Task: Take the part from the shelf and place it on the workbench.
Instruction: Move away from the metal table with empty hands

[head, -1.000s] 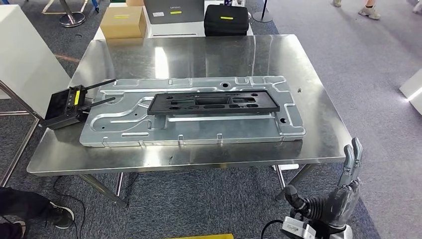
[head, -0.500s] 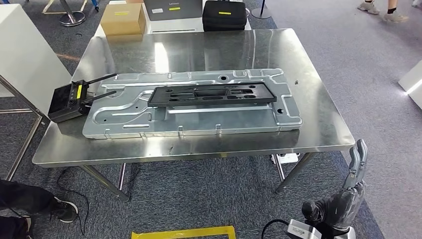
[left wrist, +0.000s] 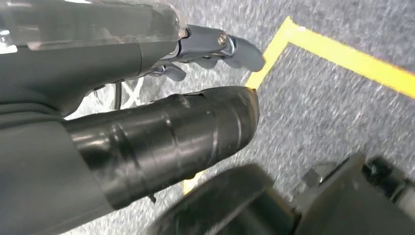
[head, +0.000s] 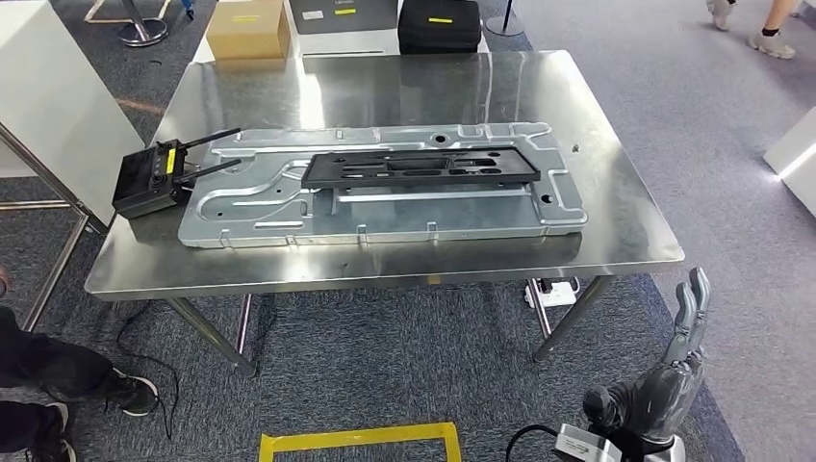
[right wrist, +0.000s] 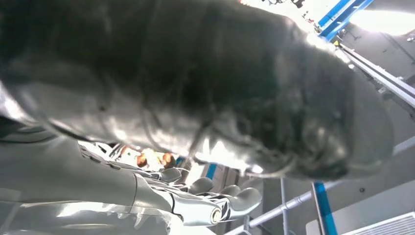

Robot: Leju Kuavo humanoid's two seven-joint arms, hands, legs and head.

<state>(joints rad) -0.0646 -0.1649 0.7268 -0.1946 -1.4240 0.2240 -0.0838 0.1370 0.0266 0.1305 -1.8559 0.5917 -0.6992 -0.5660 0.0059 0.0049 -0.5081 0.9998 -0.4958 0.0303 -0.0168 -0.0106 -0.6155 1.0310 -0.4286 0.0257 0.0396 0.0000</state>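
Black part [head: 420, 169] flat on grey metal panel [head: 385, 188] atop steel workbench [head: 385, 265], right hand [head: 664, 385] low beside bench, fingers extended, empty, left hand [left wrist: 147, 98] over carpet, fingers apart, holding nothing

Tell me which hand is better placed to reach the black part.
Probably right: the right hand is raised, empty, near the front right corner of the bench; the left hand hangs over the floor by yellow tape.

Right robot hand [head: 664, 385] wrist cut by bottom edge; person [head: 38, 385] cropped at left.
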